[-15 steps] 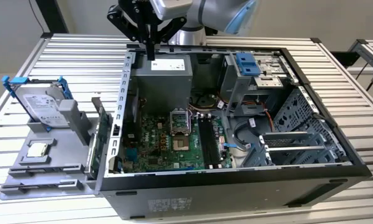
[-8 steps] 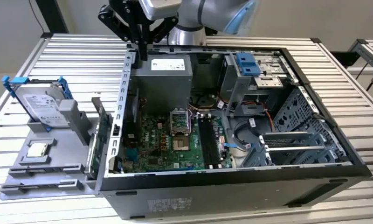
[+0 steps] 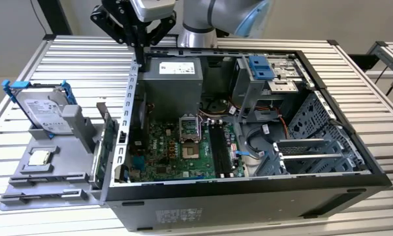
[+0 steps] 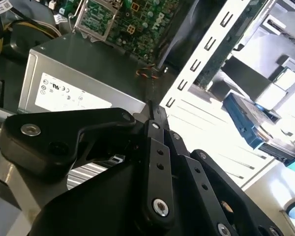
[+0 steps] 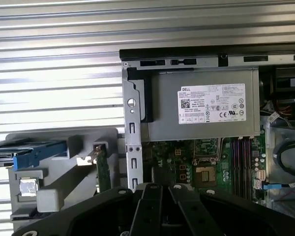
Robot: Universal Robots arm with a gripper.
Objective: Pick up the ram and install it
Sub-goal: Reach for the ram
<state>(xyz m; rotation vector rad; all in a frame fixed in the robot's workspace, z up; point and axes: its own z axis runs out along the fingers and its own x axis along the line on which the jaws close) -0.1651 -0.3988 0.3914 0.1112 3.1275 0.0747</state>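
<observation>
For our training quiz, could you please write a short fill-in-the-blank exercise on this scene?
1. The pincer holds ___.
2. The hard drive has ___ rails.
3. The silver chip lies on a ___ tray.
4. The motherboard lies inside the open computer ___.
Missing words: nothing; blue; gray; case.

I count one claw (image 3: 141,55), mine. Two slatted tables (image 3: 72,64). On one of them, one open case (image 3: 249,206), and inside that one power supply (image 3: 173,81), one motherboard (image 3: 173,155) and one socket (image 3: 190,129). Beside the case, one grey tray (image 3: 59,147) with one hard drive (image 3: 42,113), one silver chip (image 3: 39,157) and one upright green board (image 5: 102,169). The memory slots come to four.
</observation>
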